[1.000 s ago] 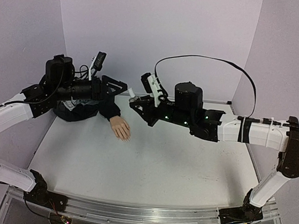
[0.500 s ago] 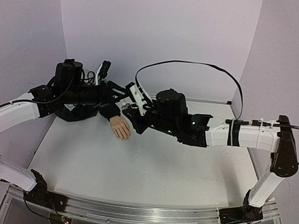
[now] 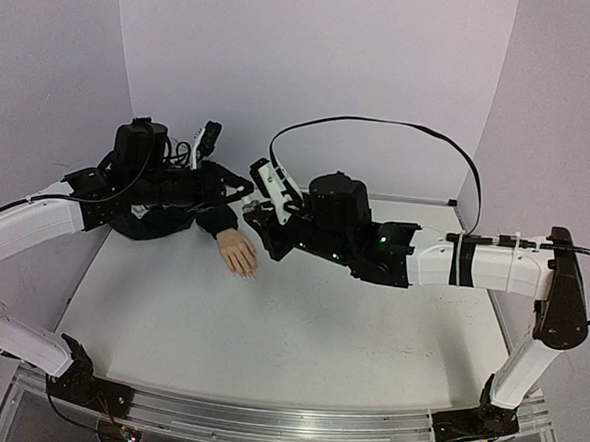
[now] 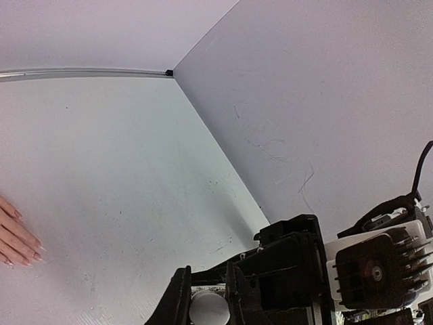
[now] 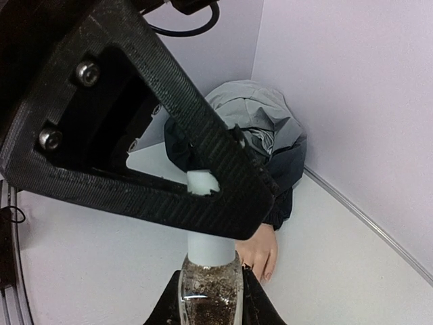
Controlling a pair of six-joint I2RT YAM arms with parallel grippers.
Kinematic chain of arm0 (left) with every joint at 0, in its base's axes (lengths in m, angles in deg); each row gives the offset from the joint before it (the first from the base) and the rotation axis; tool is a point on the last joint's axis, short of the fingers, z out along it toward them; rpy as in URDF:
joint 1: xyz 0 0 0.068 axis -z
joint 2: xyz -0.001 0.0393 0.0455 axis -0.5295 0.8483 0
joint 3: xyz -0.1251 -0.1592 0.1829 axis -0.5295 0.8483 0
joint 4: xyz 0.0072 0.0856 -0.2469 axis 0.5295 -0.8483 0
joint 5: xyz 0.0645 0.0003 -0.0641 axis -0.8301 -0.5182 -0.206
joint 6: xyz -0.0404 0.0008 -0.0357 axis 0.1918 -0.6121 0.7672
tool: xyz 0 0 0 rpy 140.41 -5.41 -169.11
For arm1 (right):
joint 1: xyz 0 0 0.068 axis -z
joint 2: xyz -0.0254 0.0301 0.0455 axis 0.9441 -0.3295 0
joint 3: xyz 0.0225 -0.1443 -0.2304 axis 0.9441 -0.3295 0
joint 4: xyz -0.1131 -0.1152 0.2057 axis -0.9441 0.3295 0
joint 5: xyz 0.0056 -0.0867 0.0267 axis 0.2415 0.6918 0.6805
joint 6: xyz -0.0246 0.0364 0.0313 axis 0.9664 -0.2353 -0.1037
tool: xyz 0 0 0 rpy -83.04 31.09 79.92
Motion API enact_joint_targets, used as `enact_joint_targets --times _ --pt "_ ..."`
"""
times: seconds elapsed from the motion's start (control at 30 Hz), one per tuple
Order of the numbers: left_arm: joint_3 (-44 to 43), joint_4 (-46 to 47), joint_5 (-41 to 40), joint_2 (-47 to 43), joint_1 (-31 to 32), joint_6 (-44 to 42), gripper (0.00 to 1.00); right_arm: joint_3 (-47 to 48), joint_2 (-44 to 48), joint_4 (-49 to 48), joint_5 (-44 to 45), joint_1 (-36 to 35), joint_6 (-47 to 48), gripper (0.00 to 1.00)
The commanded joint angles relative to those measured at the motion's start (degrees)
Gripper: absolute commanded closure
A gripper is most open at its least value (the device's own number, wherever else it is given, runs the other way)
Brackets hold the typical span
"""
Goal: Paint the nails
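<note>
A small clear bottle [image 5: 209, 294] of dark glittery polish stands upright in my right gripper [image 5: 210, 310], which is shut on its glass body. My left gripper [image 4: 208, 306] is shut on the bottle's white cap [image 4: 208, 309], its black finger [image 5: 169, 177] crossing that cap [image 5: 211, 242] in the right wrist view. Both grippers, left [image 3: 243, 192] and right [image 3: 260, 215], meet above the table just behind the peach mannequin hand [image 3: 239, 252]. The hand lies flat, coming out of a dark jacket sleeve [image 3: 215, 219]. Its nails [image 5: 268, 276] show faintly at the fingertips [image 4: 34, 254].
The bunched dark and grey jacket [image 5: 265, 132] fills the back left corner by the lilac walls. The white table [image 3: 298, 331] stretches toward the near edge. A black cable [image 3: 381, 126] loops above the right arm [image 3: 473, 264].
Both grippers came together behind the hand. The left gripper, open a second ago, has shut on the bottle's white cap. The right gripper stays shut on the bottle.
</note>
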Motion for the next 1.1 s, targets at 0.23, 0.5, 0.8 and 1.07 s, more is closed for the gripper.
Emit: enact_joint_targets --times 0.23,0.5,0.8,1.07 --pt "-3.5 6.7 39.7 -2.1 1.4 -35.4 1.00 -5.3 8.6 -9.1 -65.3 5.3 -0.6 1.00" --pt "-6.9 7.0 44.7 -0.6 1.4 -39.4 1.00 -9.5 10.2 -13.9 -61.4 5.3 -6.4 1.00" --pt "0.0 5.8 10.0 -6.4 1.3 -25.0 0.30 -11.6 9.8 -11.7 -22.9 5.3 -4.6 1.00" --pt "-5.8 -8.9 -6.0 -2.5 1.3 -11.1 0.25 -7.5 4.6 -11.1 -7.4 4.9 -4.6 1.00"
